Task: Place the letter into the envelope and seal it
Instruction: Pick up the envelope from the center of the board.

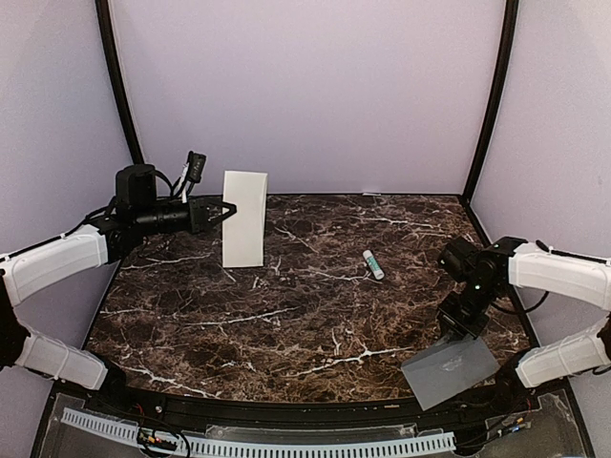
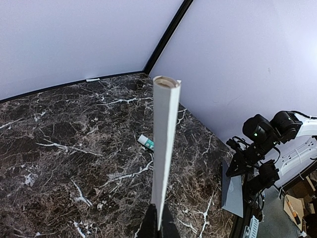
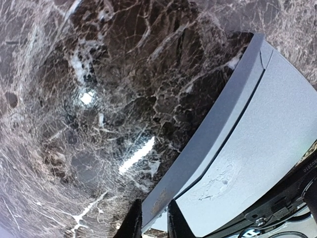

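Observation:
The letter (image 1: 244, 218) is a pale folded sheet held up in the air at the back left, pinched at its left edge by my left gripper (image 1: 225, 210). In the left wrist view the letter (image 2: 164, 148) runs edge-on up from the shut fingers (image 2: 158, 224). The grey envelope (image 1: 449, 369) hangs tilted at the near right edge of the table, with my right gripper closing on its upper edge. In the right wrist view the fingers (image 3: 151, 220) are closing on the envelope's flap edge (image 3: 213, 134).
A small glue stick (image 1: 372, 264) lies on the dark marble table (image 1: 286, 315) right of centre; it also shows in the left wrist view (image 2: 146, 142). Pale walls and black corner posts bound the back and sides.

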Tool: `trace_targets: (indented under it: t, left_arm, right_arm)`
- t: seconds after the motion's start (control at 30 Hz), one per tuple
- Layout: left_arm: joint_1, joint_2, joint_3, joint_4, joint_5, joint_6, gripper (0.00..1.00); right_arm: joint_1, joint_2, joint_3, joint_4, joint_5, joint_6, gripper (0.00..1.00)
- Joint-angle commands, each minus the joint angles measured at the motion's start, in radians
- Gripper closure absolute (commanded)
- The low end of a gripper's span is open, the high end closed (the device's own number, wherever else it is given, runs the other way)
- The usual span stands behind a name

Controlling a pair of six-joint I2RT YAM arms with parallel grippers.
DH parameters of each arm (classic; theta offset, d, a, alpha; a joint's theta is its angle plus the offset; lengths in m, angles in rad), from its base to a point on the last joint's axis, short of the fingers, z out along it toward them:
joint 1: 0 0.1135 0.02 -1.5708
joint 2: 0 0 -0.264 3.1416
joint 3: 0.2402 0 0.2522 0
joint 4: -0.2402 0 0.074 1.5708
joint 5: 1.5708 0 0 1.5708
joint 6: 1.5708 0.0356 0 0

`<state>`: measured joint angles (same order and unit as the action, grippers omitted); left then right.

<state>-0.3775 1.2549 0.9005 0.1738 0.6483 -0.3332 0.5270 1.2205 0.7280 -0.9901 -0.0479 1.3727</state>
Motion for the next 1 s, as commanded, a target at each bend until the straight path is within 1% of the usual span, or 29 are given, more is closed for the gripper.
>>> trace_targets:
  t: [0.0, 0.13, 0.23, 0.3, 0.63, 0.7, 0.77, 0.87, 0.97]
  left_arm:
    - [0.005, -0.036, -0.008, 0.01, 0.005, 0.008, 1.0]
    - [0.005, -0.038, -0.01, 0.013, 0.007, 0.005, 1.0]
    - [0.005, -0.041, -0.01, 0.013, 0.005, 0.005, 1.0]
    - [0.005, -0.043, -0.011, 0.013, 0.006, 0.005, 1.0]
    - [0.004, -0.049, -0.011, 0.013, 0.006, 0.005, 1.0]
    - [0.004, -0.05, -0.011, 0.012, 0.004, 0.006, 1.0]
    - [0.005, -0.051, -0.011, 0.011, 0.004, 0.006, 1.0]
    - [0.005, -0.052, -0.008, 0.001, -0.012, 0.011, 1.0]
    - [0.005, -0.051, -0.003, -0.02, -0.04, 0.021, 1.0]
  right_arm:
    - [0.016, -0.018, 0.003, -0.041, 0.013, 0.013, 0.86]
    - [0.026, -0.022, 0.033, -0.082, 0.033, 0.017, 0.87]
    - [0.031, -0.032, 0.023, -0.083, 0.029, 0.031, 0.96]
    - [0.034, -0.041, 0.011, -0.08, 0.024, 0.038, 1.0]
    - [0.045, -0.052, 0.006, -0.064, 0.042, 0.05, 1.0]
    - [0.054, -0.042, 0.036, -0.059, 0.044, 0.034, 1.0]
    - [0.072, -0.024, 0.087, -0.061, 0.079, 0.009, 1.0]
    - [0.117, 0.022, 0.169, -0.046, 0.097, -0.061, 1.0]
    - [0.19, 0.091, 0.244, -0.007, 0.091, -0.126, 1.0]
